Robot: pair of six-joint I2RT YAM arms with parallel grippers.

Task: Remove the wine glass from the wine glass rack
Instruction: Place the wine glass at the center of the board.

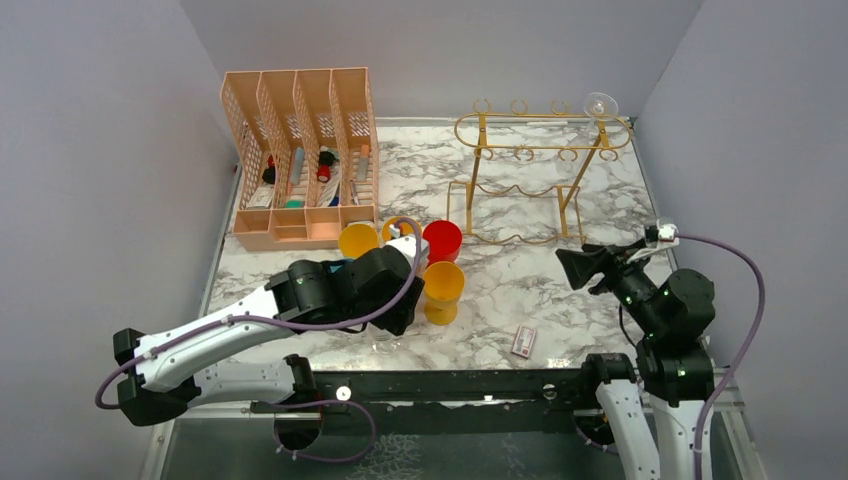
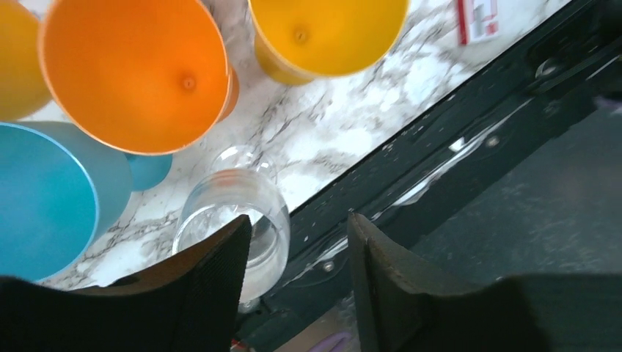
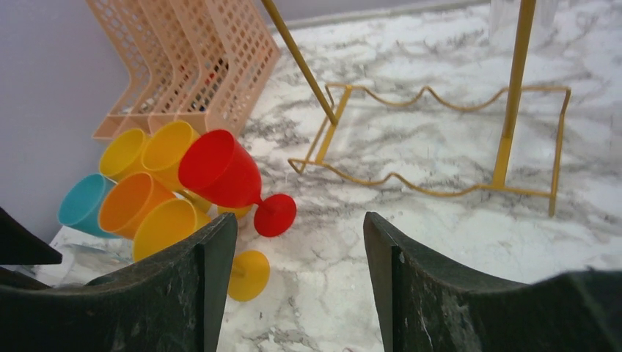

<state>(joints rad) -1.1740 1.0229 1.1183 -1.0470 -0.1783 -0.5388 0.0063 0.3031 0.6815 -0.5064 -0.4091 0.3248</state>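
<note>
The gold wire wine glass rack (image 1: 541, 135) stands at the back right of the marble table; its wavy base shows in the right wrist view (image 3: 440, 150). A clear wine glass (image 1: 600, 104) hangs upside down at the rack's right end. A second clear glass (image 2: 235, 220) stands upright by the table's front edge, just beyond my left gripper's (image 2: 299, 246) left fingertip. That gripper (image 1: 402, 322) is open and holds nothing. My right gripper (image 1: 580, 268) is open and empty, above the table in front of the rack, and also shows in the right wrist view (image 3: 301, 246).
A peach lattice organiser (image 1: 300, 160) stands at the back left. Plastic goblets cluster mid-table: red (image 1: 442, 240), yellow (image 1: 443, 288), orange (image 2: 136, 73), blue (image 2: 44, 198). A small card (image 1: 524, 342) lies near the black front rail (image 1: 470, 385).
</note>
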